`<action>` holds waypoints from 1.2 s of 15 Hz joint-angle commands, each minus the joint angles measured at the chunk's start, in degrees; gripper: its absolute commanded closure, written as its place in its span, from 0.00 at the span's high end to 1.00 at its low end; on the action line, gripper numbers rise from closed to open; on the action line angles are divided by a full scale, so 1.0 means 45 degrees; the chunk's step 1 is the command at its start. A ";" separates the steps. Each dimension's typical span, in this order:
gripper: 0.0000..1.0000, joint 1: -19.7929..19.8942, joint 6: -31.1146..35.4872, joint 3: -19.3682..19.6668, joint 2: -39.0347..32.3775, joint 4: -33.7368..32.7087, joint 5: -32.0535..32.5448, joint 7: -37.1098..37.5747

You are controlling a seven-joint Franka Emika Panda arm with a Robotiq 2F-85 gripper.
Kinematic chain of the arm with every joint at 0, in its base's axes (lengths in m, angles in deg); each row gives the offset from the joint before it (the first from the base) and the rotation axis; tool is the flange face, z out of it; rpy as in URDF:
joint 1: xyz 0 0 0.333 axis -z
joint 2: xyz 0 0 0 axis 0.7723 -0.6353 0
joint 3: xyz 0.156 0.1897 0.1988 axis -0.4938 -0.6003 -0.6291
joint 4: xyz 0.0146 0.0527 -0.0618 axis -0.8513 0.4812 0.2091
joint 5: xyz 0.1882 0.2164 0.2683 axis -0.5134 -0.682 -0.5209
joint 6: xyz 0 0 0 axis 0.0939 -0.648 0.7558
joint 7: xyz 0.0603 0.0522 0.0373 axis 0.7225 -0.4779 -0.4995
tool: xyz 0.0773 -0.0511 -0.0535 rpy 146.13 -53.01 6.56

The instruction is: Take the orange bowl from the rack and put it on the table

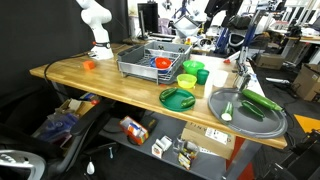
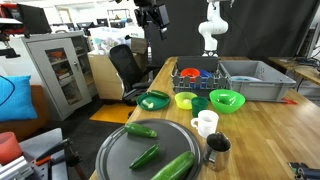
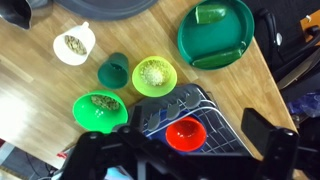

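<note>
The orange bowl [image 3: 186, 133] sits upright in the grey wire rack [image 3: 217, 118], near the rack's corner; it shows in both exterior views [image 1: 163, 63] [image 2: 190, 72]. The rack [image 1: 145, 57] stands at the middle of the wooden table [image 1: 110, 82]. My gripper [image 3: 178, 152] is open and empty, high above the rack, with the bowl between its dark fingers in the wrist view. It hangs well above the table in both exterior views [image 1: 184, 28] [image 2: 153, 18].
Two lime-green bowls [image 3: 153, 76] [image 3: 100, 108], a dark green cup [image 3: 113, 70] and a white cup [image 3: 74, 44] stand beside the rack. A green plate [image 3: 215, 32] lies farther off. A round grey tray [image 1: 245, 110] holds cucumbers. An orange object [image 1: 88, 65] lies at the far end.
</note>
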 commanded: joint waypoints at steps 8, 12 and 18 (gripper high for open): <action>1.00 -0.0941 0.2566 -0.0399 -0.4742 -0.3722 0.2057 -0.0317; 1.00 -0.1200 0.2643 -0.0388 -0.5324 -0.3945 0.2194 -0.0337; 1.00 -0.1278 0.2725 -0.0293 -0.5848 -0.4474 0.2322 -0.0348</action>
